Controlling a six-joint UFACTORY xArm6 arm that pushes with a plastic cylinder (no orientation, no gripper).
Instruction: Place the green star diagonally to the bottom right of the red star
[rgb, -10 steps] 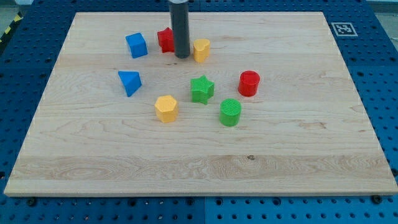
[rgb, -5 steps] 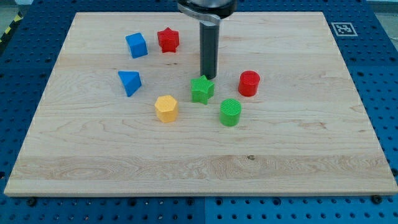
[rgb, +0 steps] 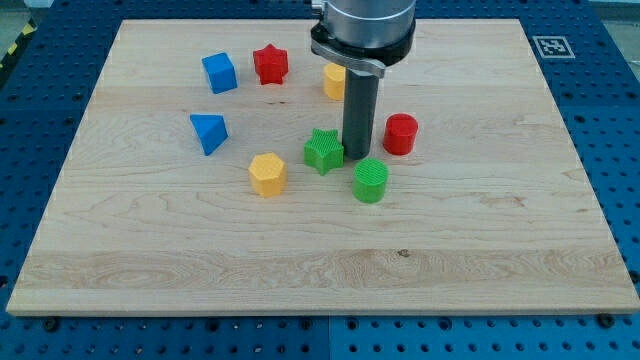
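While the dark rod descends from the view's top, my tip (rgb: 357, 156) rests on the pale wooden worktop (rgb: 480, 250), just beside the right edge of the ridged green plastic star (rgb: 323, 150); whether they touch cannot be told. No gripper is fitted, so nothing opens or closes and nothing is held: the rod can only push.

Camera view, relative to my tip: the green star lies immediately to the view's left. The ridged green cylinder (rgb: 370, 181) sits just below and slightly right. The red cylinder (rgb: 401, 133) stands near on the right. The yellow hexagonal block (rgb: 267, 173) lies further left, beyond the green star. A second yellow block (rgb: 334, 80), partly hidden by the arm's grey metal collar, lies above. The red plastic star (rgb: 270, 64) is well apart, up and left. The blue cube (rgb: 219, 72) and blue wedge-like block (rgb: 208, 132) lie furthest left.

Progress, as judged: the green star already lies below and right of the red star, but well apart from it, so it probably remains to be pushed up and left, closer along that diagonal. All blocks look like matte printed plastic; the worktop shows fine wood grain.
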